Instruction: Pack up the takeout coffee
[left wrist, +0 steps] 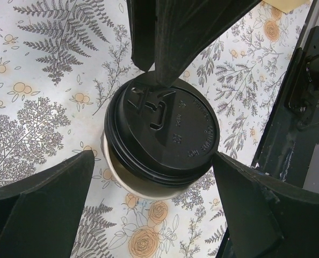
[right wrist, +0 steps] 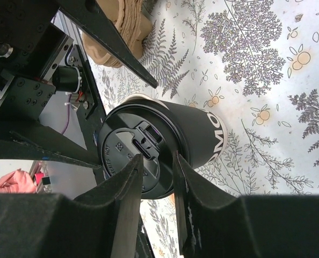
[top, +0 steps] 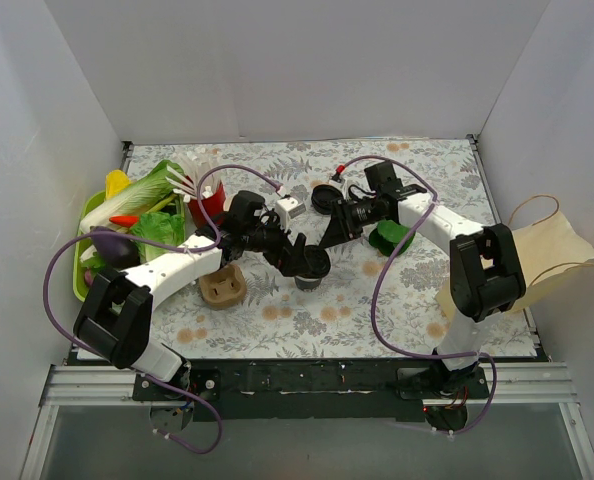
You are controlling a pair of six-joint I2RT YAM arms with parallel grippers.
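The takeout coffee (top: 310, 270) stands on the floral cloth at mid-table. It is a cup with a round black lid (left wrist: 162, 126), and in the right wrist view (right wrist: 202, 134) its side is dark with white lettering. My left gripper (top: 299, 258) hangs above it, open, with a finger on each side of the cup (left wrist: 154, 157) and not touching it. My right gripper (top: 327, 238) comes in from the far side. Its fingers are nearly together and pinch the lid's rim (right wrist: 157, 161). They also show in the left wrist view (left wrist: 167, 43).
A brown cardboard cup carrier (top: 223, 287) sits left of the cup. A red cup (top: 207, 210), a green tray (top: 81, 283) of vegetables, a loose black lid (top: 325, 197) and a green object (top: 389, 238) are nearby. A paper bag (top: 542, 255) lies at the right edge.
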